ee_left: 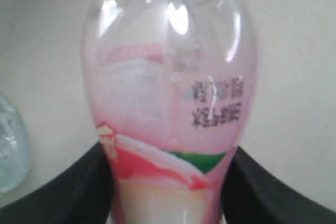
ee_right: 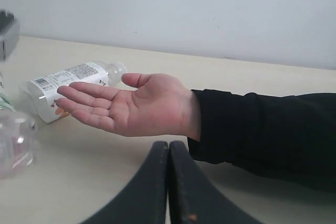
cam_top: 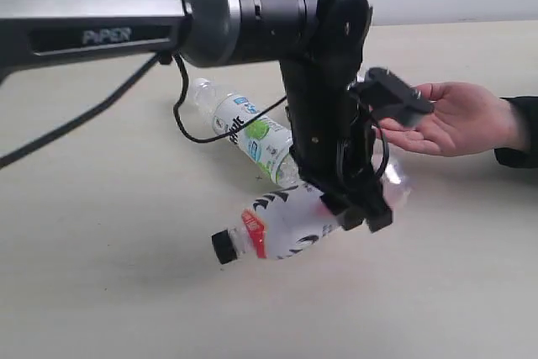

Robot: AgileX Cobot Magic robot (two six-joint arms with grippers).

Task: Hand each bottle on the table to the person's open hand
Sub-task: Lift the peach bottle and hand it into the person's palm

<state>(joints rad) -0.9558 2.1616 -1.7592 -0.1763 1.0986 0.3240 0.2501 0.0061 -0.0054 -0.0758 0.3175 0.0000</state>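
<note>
My left gripper [cam_top: 361,208] is shut on the pink-and-white bottle [cam_top: 282,220], holding it above the table [cam_top: 101,292] nearly level, with the black cap [cam_top: 224,246] pointing left. In the left wrist view that bottle [ee_left: 168,93] fills the frame between the black fingers [ee_left: 79,187]. The person's open hand [cam_top: 458,119] waits palm up just right of the gripper. A white-labelled bottle with green marks [cam_top: 248,132] lies on the table behind the arm. My right gripper [ee_right: 169,146] is shut and empty, facing the hand [ee_right: 131,103]. Another white-labelled bottle [ee_right: 65,82] lies beyond the hand.
The person's dark sleeve [cam_top: 517,132] rests along the table's right side and spreads wide in the right wrist view [ee_right: 262,129]. A clear bottle's edge [ee_left: 10,150] shows beside the held one. A pale wall [ee_right: 210,9] backs the table.
</note>
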